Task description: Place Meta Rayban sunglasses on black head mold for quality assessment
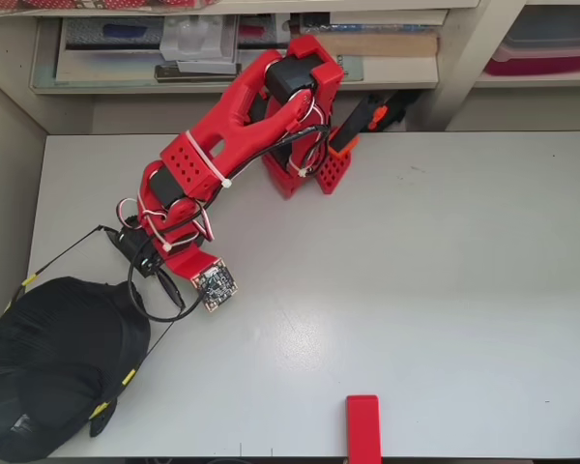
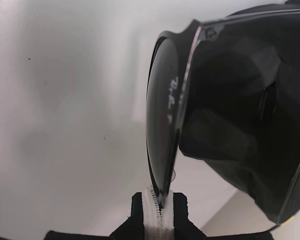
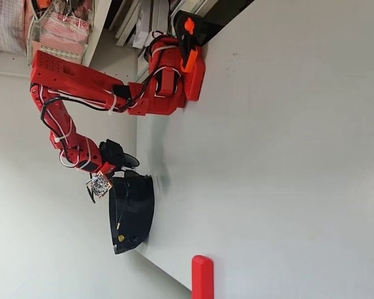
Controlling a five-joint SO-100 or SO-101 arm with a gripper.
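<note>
Head mold: at far left of the overhead view we see the large matte-black rounded head mold (image 1: 53,362) on the pale grey desk (image 1: 416,290), near its front-left corner.
Sunglasses: the thin black dark-lensed sunglasses (image 1: 97,290) hang just above the mold's upper edge, yellow-tipped temples running along it.
Pincer: in the wrist view we see the pincer (image 2: 161,210) closed on the lens rim.
Arm: red, reaching left from its base.
Block: a small red block (image 1: 363,425) lies at the desk's front edge.
</note>
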